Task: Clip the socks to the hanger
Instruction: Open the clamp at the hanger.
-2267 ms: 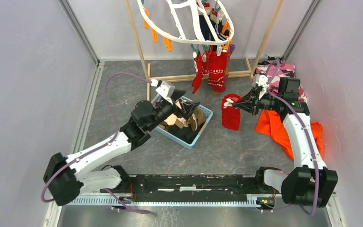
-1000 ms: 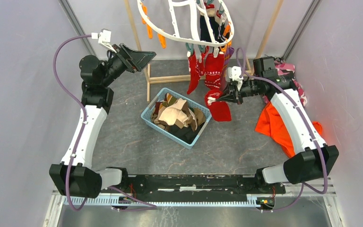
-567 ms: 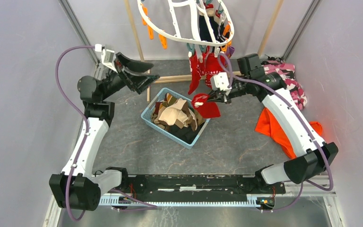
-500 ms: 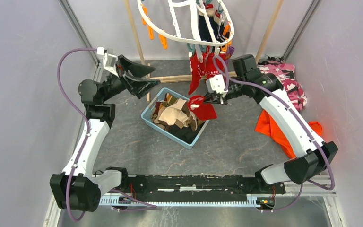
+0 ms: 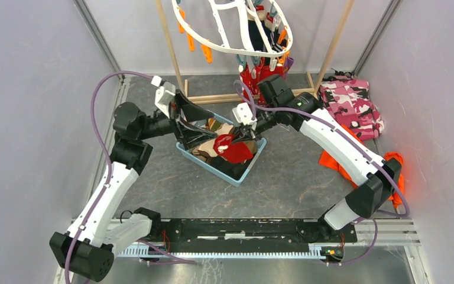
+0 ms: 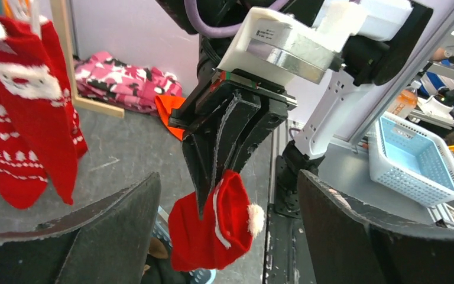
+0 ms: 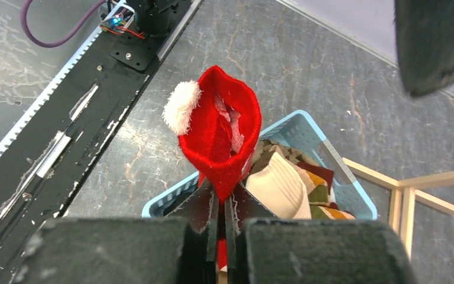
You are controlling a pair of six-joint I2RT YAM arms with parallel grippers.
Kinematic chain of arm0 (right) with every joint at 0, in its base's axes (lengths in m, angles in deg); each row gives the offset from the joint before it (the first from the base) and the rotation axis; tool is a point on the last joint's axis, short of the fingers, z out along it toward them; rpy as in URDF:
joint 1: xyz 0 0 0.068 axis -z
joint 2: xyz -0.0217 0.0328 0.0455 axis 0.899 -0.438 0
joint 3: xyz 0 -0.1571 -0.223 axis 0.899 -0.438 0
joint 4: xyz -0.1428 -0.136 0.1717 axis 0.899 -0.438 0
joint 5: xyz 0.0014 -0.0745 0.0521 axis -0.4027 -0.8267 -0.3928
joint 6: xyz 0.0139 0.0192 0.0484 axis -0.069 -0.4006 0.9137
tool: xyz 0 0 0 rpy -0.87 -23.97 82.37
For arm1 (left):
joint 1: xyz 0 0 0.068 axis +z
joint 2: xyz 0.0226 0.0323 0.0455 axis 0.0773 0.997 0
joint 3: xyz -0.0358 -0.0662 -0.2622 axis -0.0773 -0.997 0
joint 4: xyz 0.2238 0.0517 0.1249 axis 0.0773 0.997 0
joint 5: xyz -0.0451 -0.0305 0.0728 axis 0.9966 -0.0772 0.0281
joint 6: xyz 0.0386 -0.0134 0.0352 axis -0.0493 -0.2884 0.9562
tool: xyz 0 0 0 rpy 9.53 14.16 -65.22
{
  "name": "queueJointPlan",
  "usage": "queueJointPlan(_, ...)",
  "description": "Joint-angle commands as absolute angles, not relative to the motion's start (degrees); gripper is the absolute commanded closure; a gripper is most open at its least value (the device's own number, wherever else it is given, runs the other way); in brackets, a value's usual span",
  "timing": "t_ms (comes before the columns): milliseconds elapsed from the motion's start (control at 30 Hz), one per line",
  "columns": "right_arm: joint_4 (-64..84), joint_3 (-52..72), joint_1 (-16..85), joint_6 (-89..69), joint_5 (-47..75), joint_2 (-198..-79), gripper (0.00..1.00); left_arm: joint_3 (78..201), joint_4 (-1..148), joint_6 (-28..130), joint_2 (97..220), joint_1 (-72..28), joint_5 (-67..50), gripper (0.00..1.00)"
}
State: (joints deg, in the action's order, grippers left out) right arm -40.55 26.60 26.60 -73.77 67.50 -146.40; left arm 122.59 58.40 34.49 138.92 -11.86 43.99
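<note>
My right gripper (image 5: 240, 134) is shut on a small red sock (image 5: 233, 148) with a white trim and a white pompom, and holds it over the blue basket (image 5: 256, 155). The right wrist view shows the red sock (image 7: 219, 136) pinched at the closed tips of the right gripper (image 7: 220, 201). My left gripper (image 5: 203, 126) stands wide open facing it. In the left wrist view the red sock (image 6: 213, 234) dangles from the right gripper (image 6: 224, 142), between the spread fingers of the left gripper (image 6: 229, 177). The white hanger (image 5: 213, 47) hangs at the back with red socks (image 5: 259, 72) clipped to it.
The basket (image 7: 307, 133) holds several beige, brown and dark socks (image 7: 281, 183). The wooden pole rack (image 5: 213, 97) stands behind it. A pink camouflage garment (image 5: 350, 100) and an orange cloth (image 5: 337, 163) lie on the right of the floor.
My right gripper has carried the red sock leftward to above the basket. The left arm has moved up and in from the left to meet it, staying open.
</note>
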Motion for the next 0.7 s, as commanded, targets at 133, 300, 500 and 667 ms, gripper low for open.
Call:
queueJointPlan(133, -43.79, 30.11, 23.89, -74.38, 67.33, -147.04, 1.0, 126.14, 79.45, 51.54, 139.24, -15.68, 37.44, 0.1)
queueJointPlan(300, -44.01, 30.63, 23.53, -74.49, 67.16, -147.3, 1.0, 127.62, 81.62, 53.06, 141.47, -17.9, 37.68, 0.14)
queueJointPlan(500, -43.93, 30.02, 23.5, -74.48, 66.64, -146.84, 1.0, 127.71, 82.99, 53.04, 141.72, -19.59, 39.3, 0.23)
queueJointPlan(667, -43.71, 29.84, 23.55, -74.23, 66.54, -146.77, 1.0, 127.58, 82.98, 52.55, 142.1, -20.14, 40.1, 0.37)
